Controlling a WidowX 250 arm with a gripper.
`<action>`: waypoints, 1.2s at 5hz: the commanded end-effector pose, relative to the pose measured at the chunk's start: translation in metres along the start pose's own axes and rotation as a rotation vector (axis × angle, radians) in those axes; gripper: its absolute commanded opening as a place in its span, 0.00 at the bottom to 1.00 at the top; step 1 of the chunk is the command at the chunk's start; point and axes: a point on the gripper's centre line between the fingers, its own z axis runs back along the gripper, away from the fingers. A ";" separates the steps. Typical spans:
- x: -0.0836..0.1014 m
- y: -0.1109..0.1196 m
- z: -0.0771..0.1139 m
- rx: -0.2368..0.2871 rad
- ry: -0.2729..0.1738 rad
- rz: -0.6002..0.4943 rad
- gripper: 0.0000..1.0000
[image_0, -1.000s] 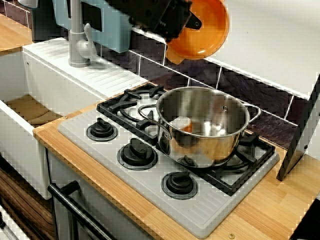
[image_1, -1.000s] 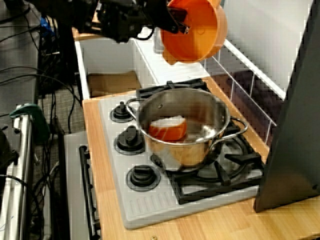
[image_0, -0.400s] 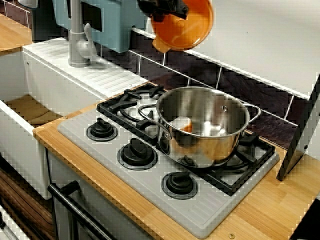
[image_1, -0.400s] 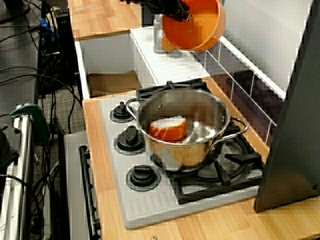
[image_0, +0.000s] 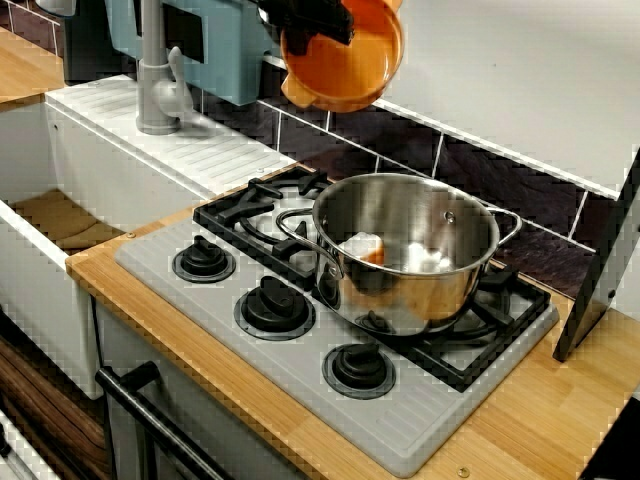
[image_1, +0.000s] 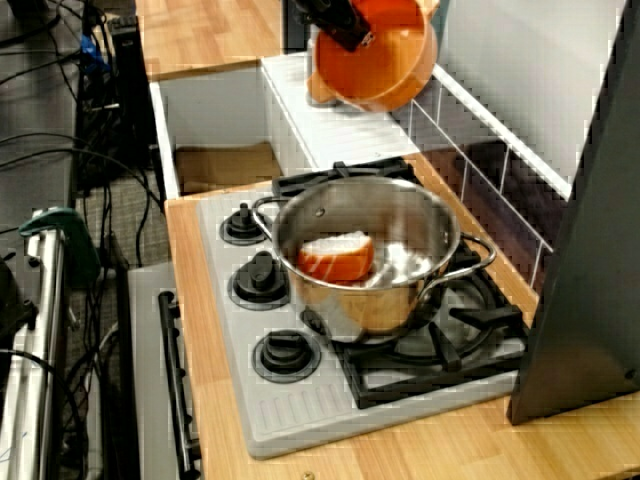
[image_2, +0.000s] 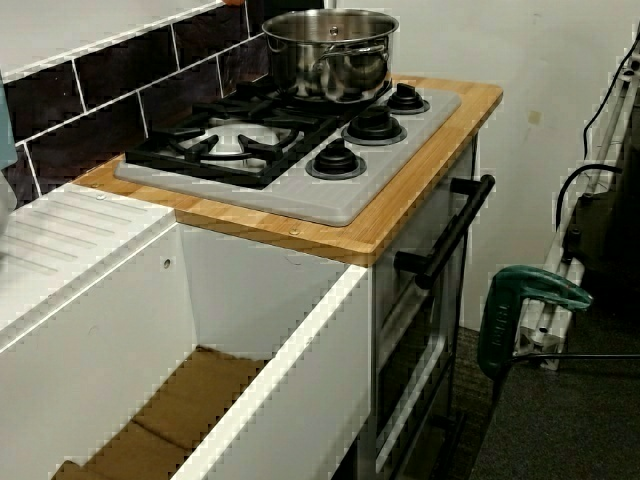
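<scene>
High above wooden counter (image_0: 530, 420) and hob (image_0: 400, 415), orange bowl (image_0: 345, 60)

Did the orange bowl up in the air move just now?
Yes. In the front view, the orange bowl has slid left, away from above the pot and toward the grey tap.

You're in a kitchen mock-up: below the jaws, a gas hob (image_0: 400, 420) with knobs (image_0: 274, 305) set in a wooden counter (image_0: 520, 425); behind them, a tiled backsplash (image_0: 480, 175); to their side, a white sink (image_0: 30, 285) and faucet (image_0: 155, 70).
</scene>
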 end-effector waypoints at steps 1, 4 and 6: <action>0.008 0.010 -0.002 -0.063 0.061 0.010 0.00; -0.006 0.017 -0.013 -0.101 0.179 -0.001 0.00; -0.016 0.023 -0.023 -0.157 0.305 0.007 0.00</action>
